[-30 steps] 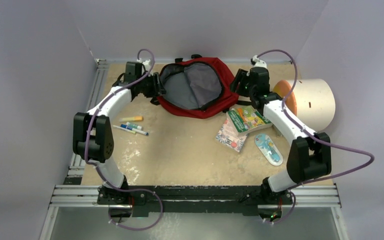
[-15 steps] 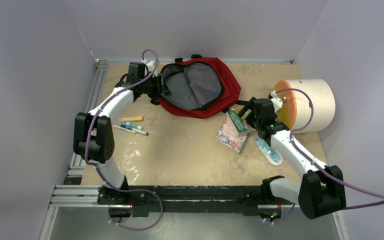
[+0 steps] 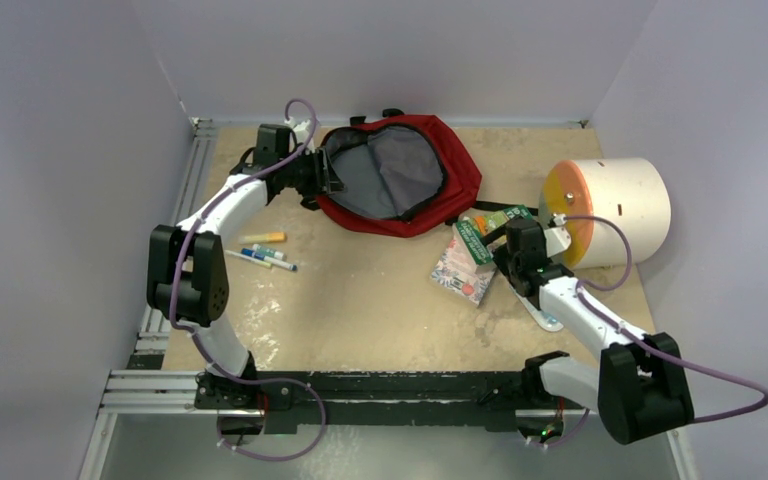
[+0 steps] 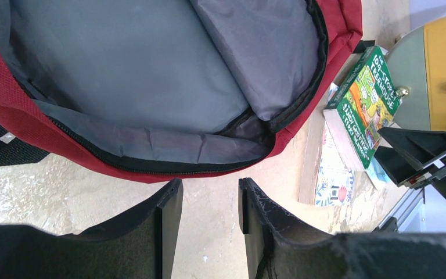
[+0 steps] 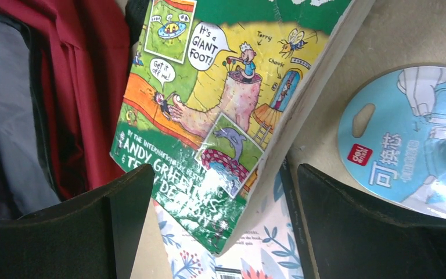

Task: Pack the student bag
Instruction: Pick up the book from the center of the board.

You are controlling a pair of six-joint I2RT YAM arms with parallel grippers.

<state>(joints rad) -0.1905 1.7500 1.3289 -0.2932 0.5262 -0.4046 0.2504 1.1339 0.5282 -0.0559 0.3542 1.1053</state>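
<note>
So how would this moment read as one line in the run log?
bag open, looks empty | left gripper open beside bag rim | right gripper open over green book

In the right wrist view the book (image 5: 209, 104) runs off the top edge, the blue packet (image 5: 406, 133) off the right, glare blurring its print. The book hides most of the notebook (image 5: 250, 256). From above, the right arm (image 3: 575, 300) covers much of the packet; the pens (image 3: 260, 252) are too small to count, perhaps four. The left wrist view crops the bag (image 4: 11, 99).
</note>
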